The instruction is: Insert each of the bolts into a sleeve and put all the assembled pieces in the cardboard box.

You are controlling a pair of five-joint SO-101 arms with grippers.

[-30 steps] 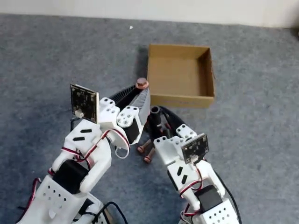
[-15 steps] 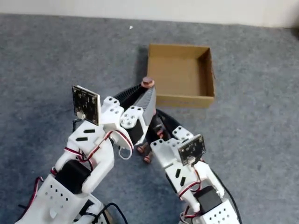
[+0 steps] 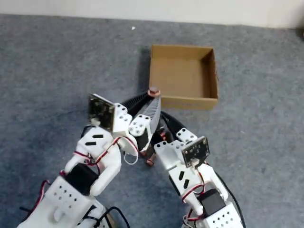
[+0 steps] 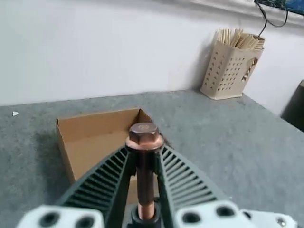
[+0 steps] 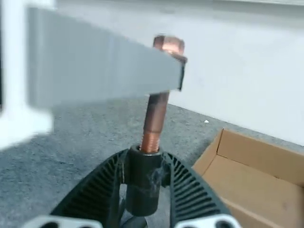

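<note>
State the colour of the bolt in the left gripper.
Copper bolt, clearest in the left wrist view.

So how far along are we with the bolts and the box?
Done: nothing yet; the box looks empty. In hand: the left claw grips a bolt upright, its tip just inside the mouth of the sleeve that the right claw holds; most of the shaft is out. Left: push it home, box it, then do the loose bolts on the carpet between the arms.

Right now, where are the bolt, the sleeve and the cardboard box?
bolt [image 4: 144, 134]: left wrist view, hex head.
sleeve [image 5: 142, 180]: right wrist view, black outer wall.
cardboard box [image 3: 185, 102]: high view, outer wall facing the arms.
</note>
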